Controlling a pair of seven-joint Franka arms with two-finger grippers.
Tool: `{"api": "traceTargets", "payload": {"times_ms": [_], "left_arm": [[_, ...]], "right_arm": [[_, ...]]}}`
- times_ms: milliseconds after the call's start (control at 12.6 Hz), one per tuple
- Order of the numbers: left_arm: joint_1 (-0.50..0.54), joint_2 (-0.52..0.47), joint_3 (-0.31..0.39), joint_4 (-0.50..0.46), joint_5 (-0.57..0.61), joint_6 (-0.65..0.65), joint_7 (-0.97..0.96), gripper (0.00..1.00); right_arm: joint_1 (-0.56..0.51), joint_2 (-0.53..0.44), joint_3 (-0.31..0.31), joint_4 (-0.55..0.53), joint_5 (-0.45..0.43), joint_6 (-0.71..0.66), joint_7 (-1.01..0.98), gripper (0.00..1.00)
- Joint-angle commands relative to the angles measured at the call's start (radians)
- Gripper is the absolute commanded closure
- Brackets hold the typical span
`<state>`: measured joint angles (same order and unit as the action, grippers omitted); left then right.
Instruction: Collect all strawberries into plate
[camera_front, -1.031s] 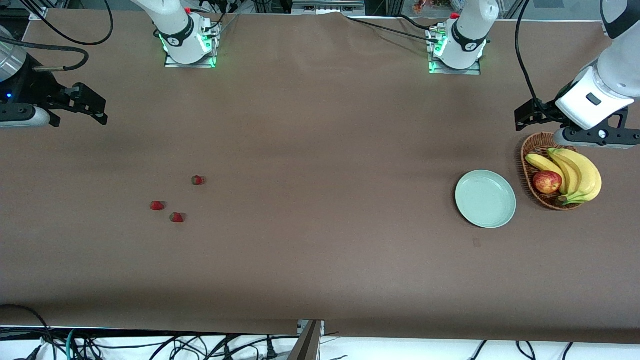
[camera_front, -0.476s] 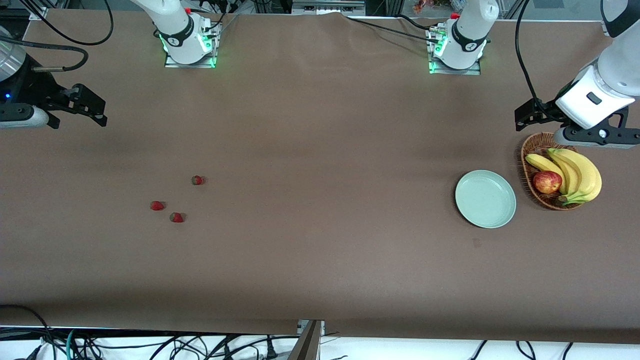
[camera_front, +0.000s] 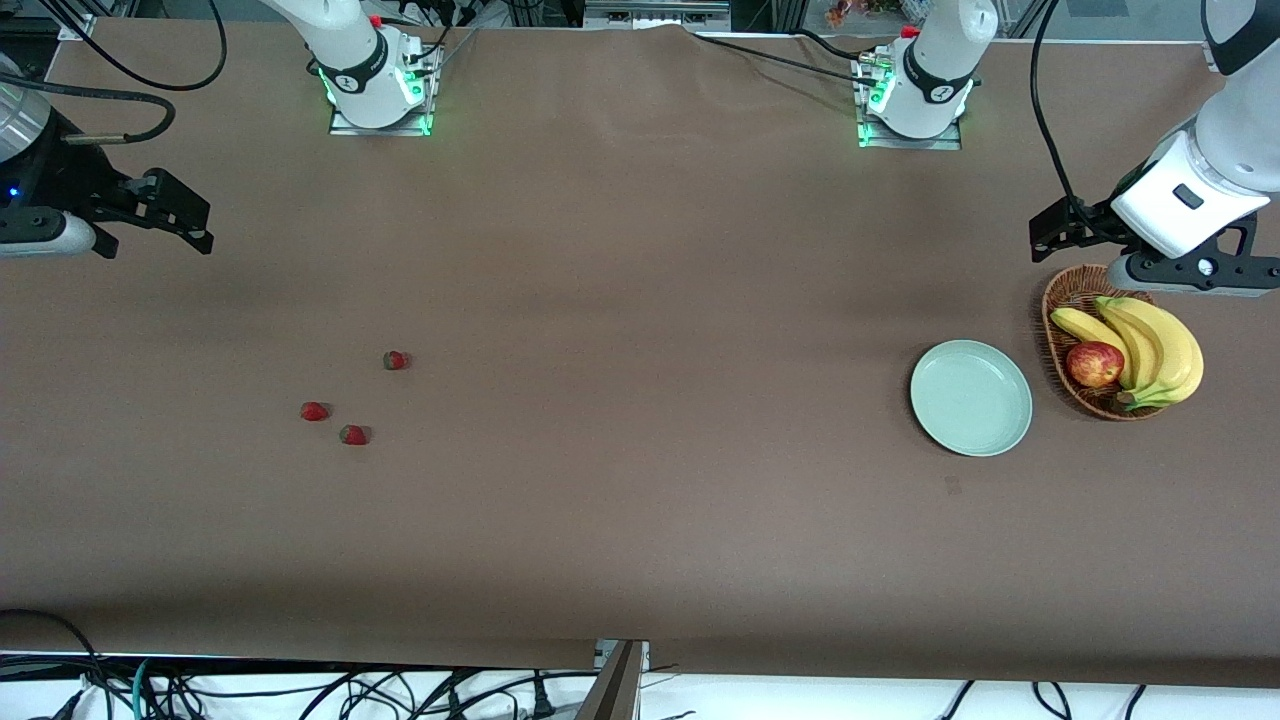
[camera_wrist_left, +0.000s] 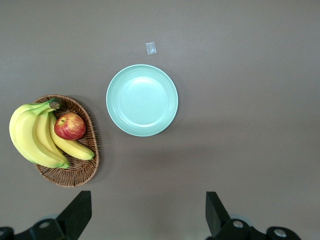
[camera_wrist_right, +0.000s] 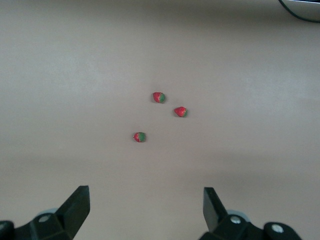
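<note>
Three strawberries lie on the brown table (camera_front: 640, 560) toward the right arm's end, in a loose triangle: the first strawberry (camera_front: 396, 360) is the farthest of them from the front camera, the second strawberry (camera_front: 314, 411) sits nearer and closer to the right arm's end, and the third strawberry (camera_front: 353, 435) is nearest the camera, just beside the second. None touches another. In the right wrist view each berry lies on its side with its long axis flat on the table, one end red and the other a green top (the first strawberry (camera_wrist_right: 140, 137) shows this split most clearly); the other two (camera_wrist_right: 159, 97) (camera_wrist_right: 180, 112) lie the same way, tops pointing roughly alike.

One plate (camera_front: 971, 397), round and pale green, rests toward the left arm's end, well apart from the berries, with nothing on it. Just beside it stands one wicker basket (camera_front: 1062, 300) holding one apple (camera_front: 1094, 364) and one bunch of bananas (camera_front: 1150, 348), of which four fruits can be counted.

The right gripper (camera_front: 195, 222) hangs over bare table at the right arm's end, its fingers spread wide and holding nothing. The left gripper (camera_front: 1045, 238) hangs above the table next to the basket's edge, its fingers (camera_wrist_left: 75, 215) likewise parted and holding nothing.
</note>
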<state>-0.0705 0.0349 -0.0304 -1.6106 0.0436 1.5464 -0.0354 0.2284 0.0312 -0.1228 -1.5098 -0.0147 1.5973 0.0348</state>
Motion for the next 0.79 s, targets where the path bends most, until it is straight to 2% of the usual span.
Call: {"api": "traceTargets", "payload": {"times_ms": [0,714], "left_arm": [[0.006,0.005,-0.003,0.024,-0.017,-0.019,0.011,0.00],[0.006,0.003,-0.002,0.026,-0.017,-0.025,0.019,0.00]], "right_arm": [[-0.003,0.007,0.003,0.019,-0.014,-0.005,0.010,0.00],[-0.012,0.009,0.000,0.020,-0.014,-0.003,0.010,0.00]]}}
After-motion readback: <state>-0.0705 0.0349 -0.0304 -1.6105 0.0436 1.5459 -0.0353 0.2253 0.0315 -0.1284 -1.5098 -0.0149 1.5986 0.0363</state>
